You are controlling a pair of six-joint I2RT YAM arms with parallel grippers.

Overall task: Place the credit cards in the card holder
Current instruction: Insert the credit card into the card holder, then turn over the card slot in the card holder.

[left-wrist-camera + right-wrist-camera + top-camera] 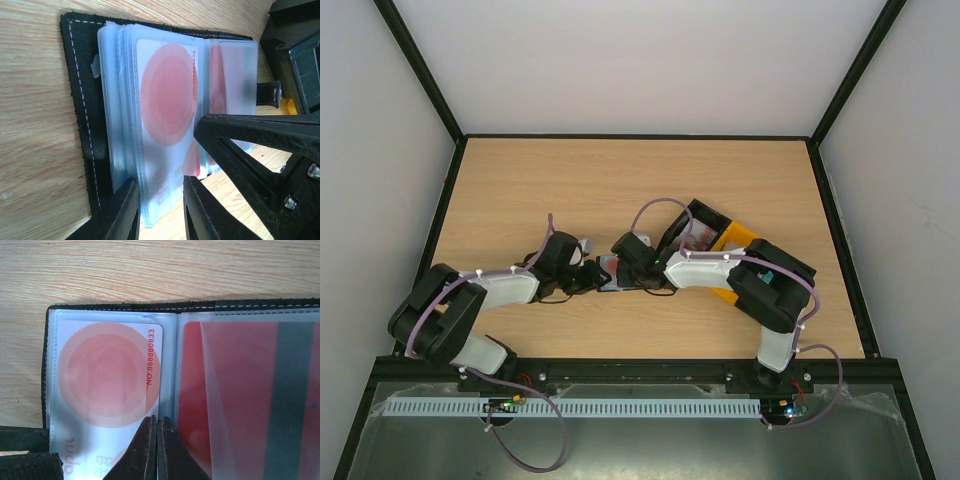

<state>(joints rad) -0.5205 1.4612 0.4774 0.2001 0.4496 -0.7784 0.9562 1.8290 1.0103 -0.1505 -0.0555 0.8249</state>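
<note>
Wooden table (150, 275), open black card holder (175, 307)

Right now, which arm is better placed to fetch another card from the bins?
The right. Its end effector is shut and holds nothing, and the bins lie on its side. The left end effector straddles the open holder's sleeves.

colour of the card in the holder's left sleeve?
The card is pale pinkish-white with large red concentric circles and a red number along its edge, inside the black card holder. Clearest in the right wrist view.
</note>
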